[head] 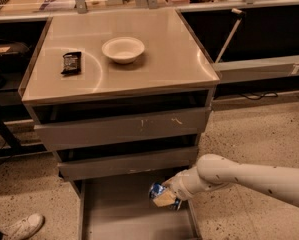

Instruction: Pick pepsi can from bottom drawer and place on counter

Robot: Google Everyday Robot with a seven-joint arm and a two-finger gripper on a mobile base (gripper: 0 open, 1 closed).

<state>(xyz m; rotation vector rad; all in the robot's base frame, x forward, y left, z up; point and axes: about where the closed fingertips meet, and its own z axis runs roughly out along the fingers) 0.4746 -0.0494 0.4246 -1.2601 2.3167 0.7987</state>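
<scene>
Low at the near right of the cabinet, the gripper (162,196) hangs over the right side of the open bottom drawer (121,214), at the end of the white arm (249,176) that reaches in from the right. Its fingers (167,200) look clamped on the pepsi can (156,189), which shows blue and white just to the left of them, tilted and apparently clear of the drawer floor. Directly above stand the two closed drawer fronts (126,146), and above those the worktop (164,71), which carries a white bowl (123,49) near its middle and a dark snack packet (71,62) to the left.

The step in hand is judged to be the lift out of the drawer. To do it well, the arm should first draw the can toward the near side, away from the drawer fronts, since a straight rise would likely bring the can or wrist against the front just above it. Only once clear of that edge should it climb above the raised rim of the worktop. The bare right-hand part of the surface, beside the bowl, looks the safest landing spot. The tilt of the can suggests levelling it before setting it down, so that it stands rather than rolls, and keeping the hold firm throughout the climb.
</scene>
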